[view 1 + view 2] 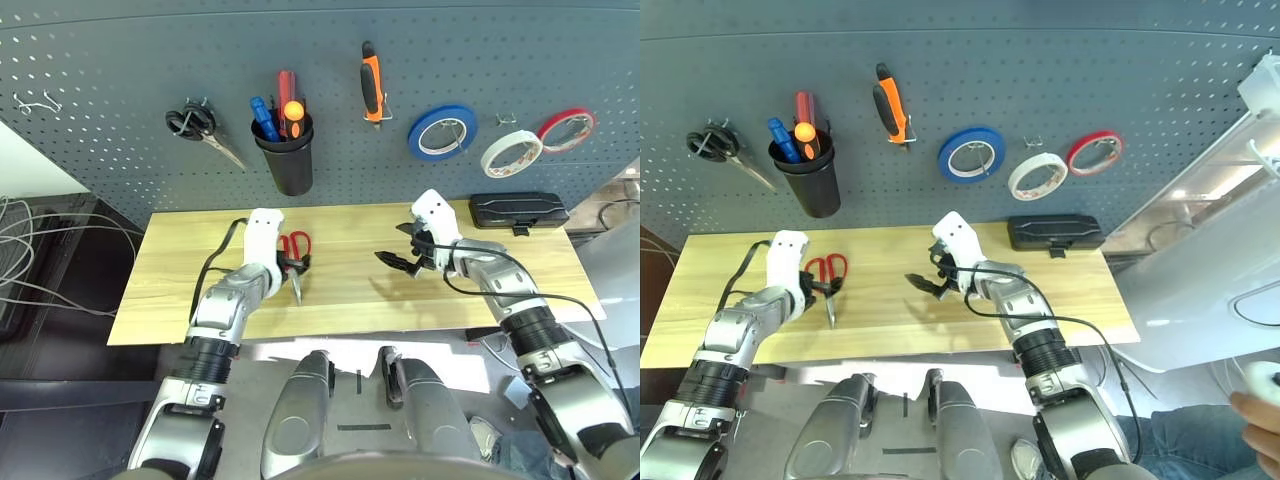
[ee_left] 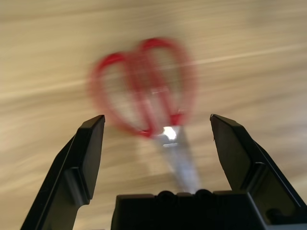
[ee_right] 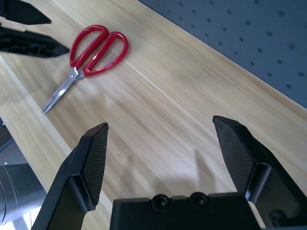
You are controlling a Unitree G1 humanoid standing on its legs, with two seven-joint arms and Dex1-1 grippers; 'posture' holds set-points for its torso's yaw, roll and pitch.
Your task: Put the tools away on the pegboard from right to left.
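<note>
1. Left claw (image 1: 296, 264) spread wide, empty, low over the tabletop (image 1: 340, 300), fingers either side of the blades of the red-handled scissors (image 1: 296, 251) without gripping them.
2. Red-handled scissors lying flat on the tabletop, red loops toward the pegboard (image 1: 120, 120), blade tips toward the near edge; in the left wrist view the loops (image 2: 144, 84) sit beyond the two black fingers (image 2: 86, 158), the blades running back between them.
3. Right claw (image 1: 406, 262) also spread wide, empty, hovering above bare wood near the middle of the tabletop, pointing toward the left claw; well apart from the scissors, which show in its wrist view (image 3: 91, 52) with the left claw's fingertips (image 3: 33, 45) just beside the handles.
4. Black case (image 1: 518, 210) lying at the far right of the tabletop, against the pegboard's foot.
5. Hung on the pegboard, right to left: red tape roll (image 1: 566, 128), white tape roll (image 1: 511, 153), blue tape roll (image 1: 441, 132), orange-and-black-handled tool (image 1: 372, 84).
6. Further left, black cup (image 1: 285, 150) holding the screwdriver with orange-and-black handle (image 1: 293, 116) among red and blue handles.
7. Leftmost, black-handled scissors (image 1: 198, 128) on a hook, blades slanting down to the right; bare metal hooks (image 1: 38, 101) near the pegboard's left edge.
</note>
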